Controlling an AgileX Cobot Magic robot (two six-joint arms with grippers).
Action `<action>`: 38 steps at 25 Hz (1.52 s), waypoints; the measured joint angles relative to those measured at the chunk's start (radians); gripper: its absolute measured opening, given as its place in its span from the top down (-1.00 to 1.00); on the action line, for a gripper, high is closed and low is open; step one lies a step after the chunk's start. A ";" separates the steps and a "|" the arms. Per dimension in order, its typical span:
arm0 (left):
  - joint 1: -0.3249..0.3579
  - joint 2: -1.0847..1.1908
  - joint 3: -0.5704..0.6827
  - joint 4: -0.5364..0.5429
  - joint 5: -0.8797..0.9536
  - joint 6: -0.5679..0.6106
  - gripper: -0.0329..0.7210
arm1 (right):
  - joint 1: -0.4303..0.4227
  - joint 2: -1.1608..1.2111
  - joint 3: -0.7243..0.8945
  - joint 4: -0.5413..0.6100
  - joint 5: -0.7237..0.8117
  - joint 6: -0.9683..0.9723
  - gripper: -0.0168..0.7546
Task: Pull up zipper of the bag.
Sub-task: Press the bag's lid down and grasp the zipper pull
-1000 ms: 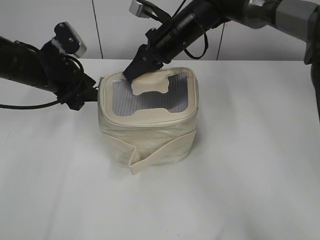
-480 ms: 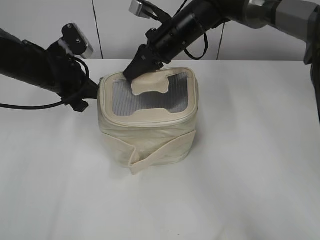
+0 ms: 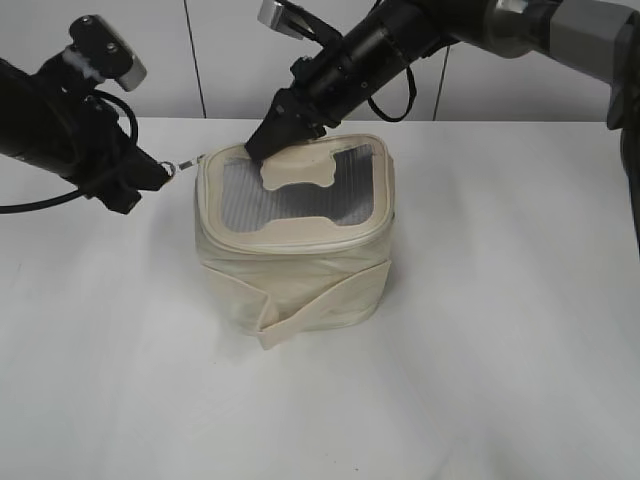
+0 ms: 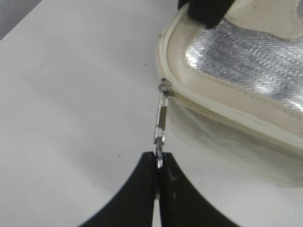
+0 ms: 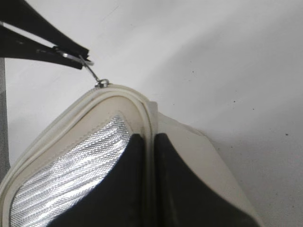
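Note:
The cream-white bag [image 3: 295, 255] with its grey mesh top stands in the middle of the white table. The cream zipper [image 4: 222, 109] runs round its top rim. My left gripper [image 4: 158, 163] is shut on the silver zipper pull [image 4: 161, 124], stretched taut away from the bag's left corner; the pull also shows in the exterior view [image 3: 180, 167] and the right wrist view [image 5: 92, 71]. My right gripper [image 5: 152, 139] is shut on the bag's top rim [image 5: 142, 106] at the back edge, also in the exterior view [image 3: 262, 146].
The white table [image 3: 480, 380] spreads all around the bag. A grey panelled wall [image 3: 220, 60] runs behind it. A cream strap [image 3: 320, 310] wraps the bag's front side. A black cable [image 3: 40, 205] trails from my left arm.
My left gripper has moved left and away from the bag, drawing the silver pull out taut from the rim's left corner. The right gripper and the bag have stayed put.

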 joint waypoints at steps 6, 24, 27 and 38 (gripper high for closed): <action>-0.032 -0.074 0.102 -0.008 0.032 -0.069 0.89 | 0.001 0.000 0.000 -0.001 -0.005 0.060 0.84; -0.414 -0.260 0.357 -0.121 -0.121 -0.184 0.88 | 0.005 0.000 0.000 -0.008 -0.016 0.180 0.84; -0.543 -0.206 0.342 -0.159 -0.255 -0.187 0.87 | 0.004 0.000 0.000 -0.011 -0.015 0.181 0.84; -0.662 -0.056 0.201 -0.212 -0.270 -0.265 0.73 | 0.001 -0.001 0.000 -0.018 -0.008 0.196 0.71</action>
